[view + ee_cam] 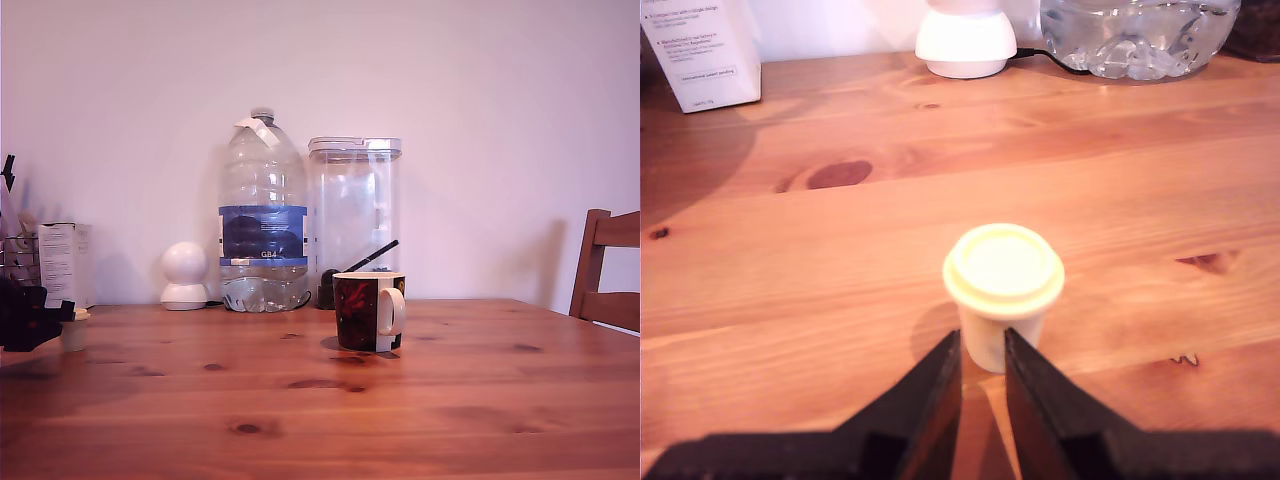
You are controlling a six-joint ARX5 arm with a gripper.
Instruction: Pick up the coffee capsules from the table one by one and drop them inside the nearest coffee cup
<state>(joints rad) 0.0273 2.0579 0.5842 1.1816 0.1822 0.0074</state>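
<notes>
On the pine bench (790,290), an upright capsule (1002,290) stands right at the gripper (983,352) tips, jaws nearly pressed together below its rim, seemingly not gripping it.

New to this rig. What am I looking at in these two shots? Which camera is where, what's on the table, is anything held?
It is a single robot arm with a two-fingered gripper. One picture comes from a fixed camera facing the table; the other from a camera on the arm's wrist, looking out past the dark jaws.

In the exterior view the gripper is the black shape at the exterior view's left edge, right next to a small cream coffee capsule. The wrist view shows that capsule standing upright just ahead of the jaw tips, which sit close together by its base. Whether they actually grip it cannot be told.

Near the table's middle stands the dark coffee cup with a white handle. Along the wall are a white round gadget, a big water bottle, a clear canister and a white carton.
</notes>
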